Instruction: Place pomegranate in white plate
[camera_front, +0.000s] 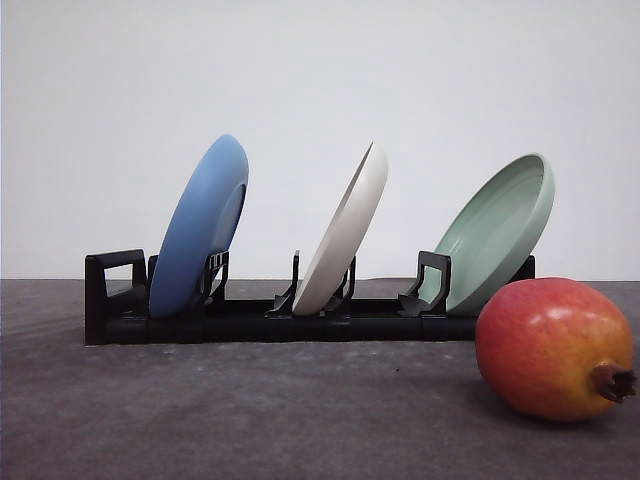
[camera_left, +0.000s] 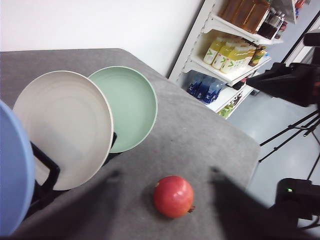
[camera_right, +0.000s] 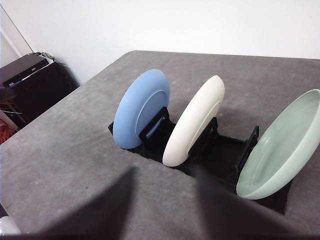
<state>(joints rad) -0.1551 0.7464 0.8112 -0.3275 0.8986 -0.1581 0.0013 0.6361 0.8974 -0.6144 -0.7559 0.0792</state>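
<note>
So the pomegranate (camera_front: 555, 347) sits on the grey table (camera_front: 250, 410) at the lower right of the front view, just in front of the right end of the black rack (camera_front: 290, 318), crown tip pointing right. My left wrist camera has it low and centre in frame, lying clear of the plates with bare table all round it.

Where it lies relative to my grippers, honestly can't say. Both wrist pictures just have two dark blurry shapes along the bottom edge, my fingers, badly smeared. Still, both grippers are open.

The white plate (camera_front: 345, 236) stands on edge in the middle slot, leaning right, between the blue plate (camera_front: 200, 228) on the left and the green plate (camera_front: 497, 230) on the right. In the front view the fruit covers the green plate's lower edge.

The blue plate is cut off at the left edge of the left wrist frame, just a sliver. That same view catches shelves (camera_left: 235, 47) of bottles and a tripod (camera_left: 292, 82) off past the table corner. The right wrist view gets the whole rack from the side, with the green plate clipped at the right edge and a dark cabinet (camera_right: 30, 82) at upper left.
</note>
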